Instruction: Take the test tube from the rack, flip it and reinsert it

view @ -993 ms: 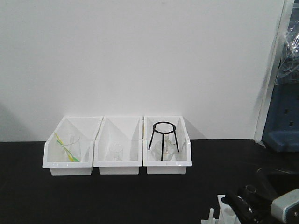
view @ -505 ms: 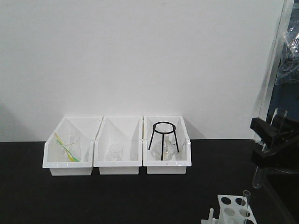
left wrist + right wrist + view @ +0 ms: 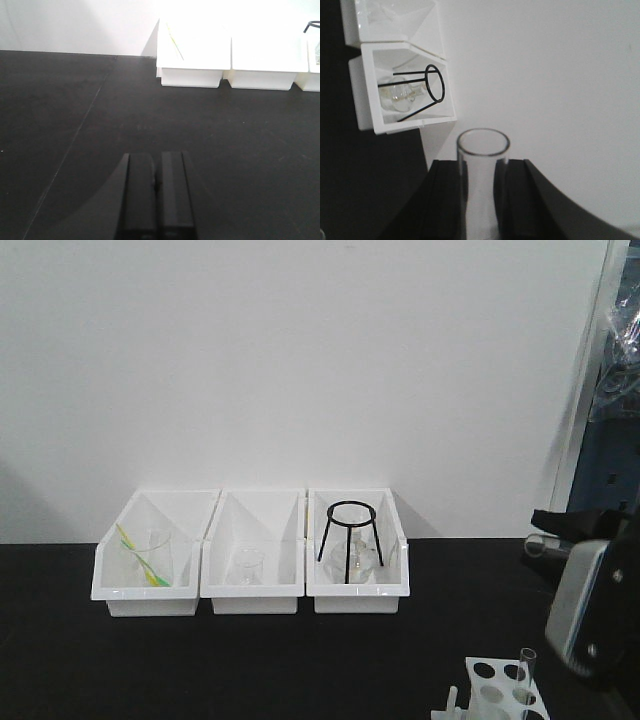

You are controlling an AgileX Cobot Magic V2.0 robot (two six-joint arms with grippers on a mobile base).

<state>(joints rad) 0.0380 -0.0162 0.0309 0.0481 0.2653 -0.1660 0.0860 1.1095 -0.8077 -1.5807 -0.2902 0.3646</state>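
The small white rack (image 3: pixel 497 692) stands at the front right of the black table, and one clear test tube (image 3: pixel 524 672) stands upright in a hole of it. My right gripper (image 3: pixel 550 538) hangs above and to the right of the rack, shut on another clear test tube (image 3: pixel 481 190). In the right wrist view this tube sits between the black fingers (image 3: pixel 517 195), open mouth sticking out past the fingertips toward the white wall. My left gripper (image 3: pixel 156 161) is shut and empty, low over the bare black table; it does not show in the front view.
Three white open-front bins stand in a row at the wall: the left one (image 3: pixel 145 580) holds a beaker with a yellow-green stick, the middle one (image 3: pixel 252 580) a small beaker, the right one (image 3: pixel 357 580) a black tripod stand and a flask. Blue equipment (image 3: pixel 610 490) stands at far right.
My right gripper rose from the rack with a test tube. Since half a second ago it has turned, so the tube no longer hangs slanted down but points level.
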